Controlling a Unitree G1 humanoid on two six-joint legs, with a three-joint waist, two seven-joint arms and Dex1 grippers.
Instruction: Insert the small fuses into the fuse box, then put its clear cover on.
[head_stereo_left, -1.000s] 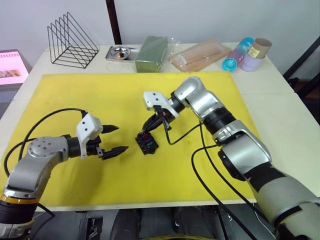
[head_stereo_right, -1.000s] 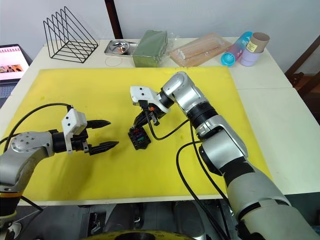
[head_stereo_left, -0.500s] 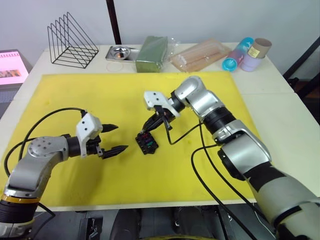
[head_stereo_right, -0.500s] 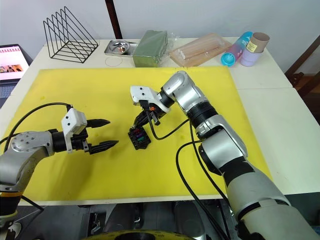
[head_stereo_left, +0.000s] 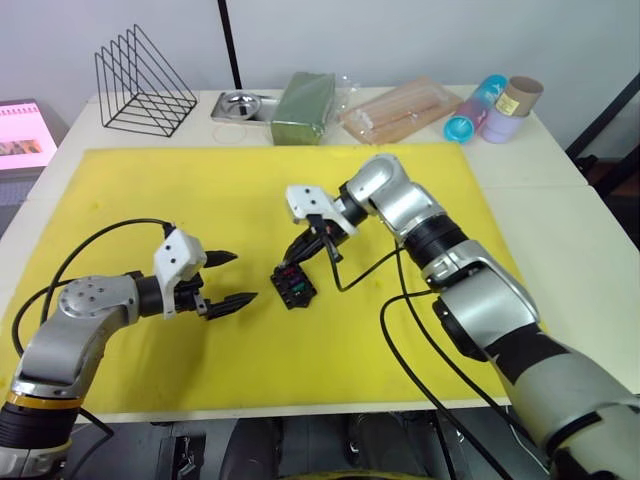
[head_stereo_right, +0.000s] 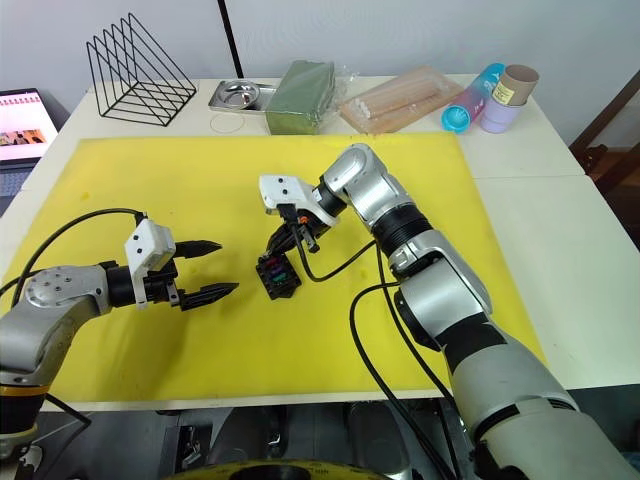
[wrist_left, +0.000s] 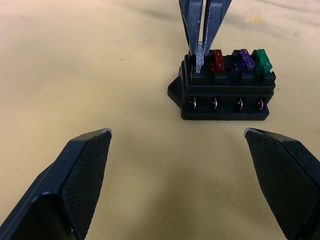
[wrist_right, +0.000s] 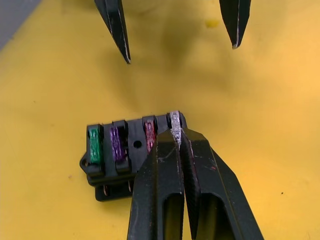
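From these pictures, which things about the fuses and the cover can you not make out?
- Grey fuse: its seating depth; the right gripper covers it in the right wrist view.
- Fuses in the fuse box: too small to see in detail in the eye views.
- Clear cover: I cannot pick it out among the far clutter.

Black fuse box (wrist_left: 222, 90), green fuse (wrist_left: 261, 59), purple fuse (wrist_left: 243, 60), red fuse (wrist_left: 217, 60), yellow mat (head_stereo_left: 200, 200)

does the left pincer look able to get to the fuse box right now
Probably yes: the left pincer hangs open with bare yellow mat between it and the fuse box, though the right pincer, shut on the greyish fuse, crowds one end.
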